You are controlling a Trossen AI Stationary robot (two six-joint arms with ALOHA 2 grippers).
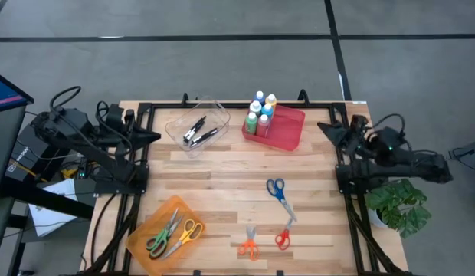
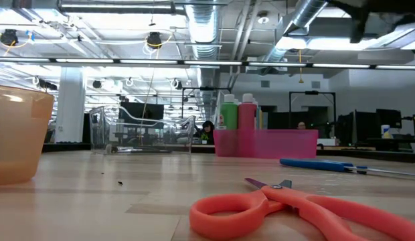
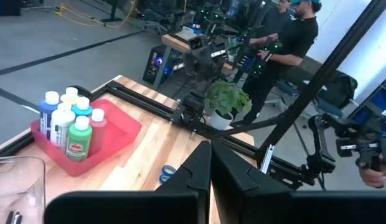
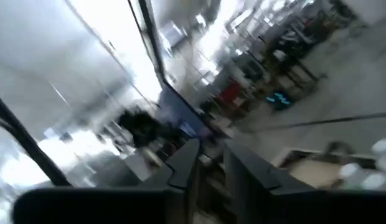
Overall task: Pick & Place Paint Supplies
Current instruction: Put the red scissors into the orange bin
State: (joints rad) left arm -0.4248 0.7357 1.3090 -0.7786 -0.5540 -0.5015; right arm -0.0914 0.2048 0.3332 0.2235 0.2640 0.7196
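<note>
Orange scissors (image 2: pixel 288 211) lie closest to the low camera, flat on the wooden table (image 1: pixel 222 184), with blue scissors (image 2: pixel 328 165) farther back. From above, a second orange pair (image 1: pixel 283 238) lies just beside the first, near the table's front edge.

At the far side of the table stands a pink tray (image 1: pixel 287 126), and the paint bottles (image 1: pixel 259 113) are grouped upright in the end of it nearer the clear bin (image 1: pixel 199 126). Their white caps show from above; the low view shows a green bottle (image 2: pixel 229 114) and a pink one (image 2: pixel 247 114) rising over the tray's wall. The clear bin, just beside the tray, holds a few dark markers (image 1: pixel 199 134). An orange bin (image 1: pixel 165 230) near the front left corner holds more scissors.

Both arms are folded back at the table's edges, well apart from the bottles. The left gripper (image 3: pixel 210 165) sits at the left edge, fingers pressed together with nothing between them; its wrist camera looks across to the bottles in the tray, which stand far beyond the fingertips. The right gripper (image 4: pixel 208 162) is at the right edge, pointing inward over the table and tilted slightly up; its fingers show a narrow gap and nothing is held in it. A potted plant (image 1: pixel 398 203) stands beside the right arm's base. A person in dark clothes (image 3: pixel 286 43) stands in the room beyond.
</note>
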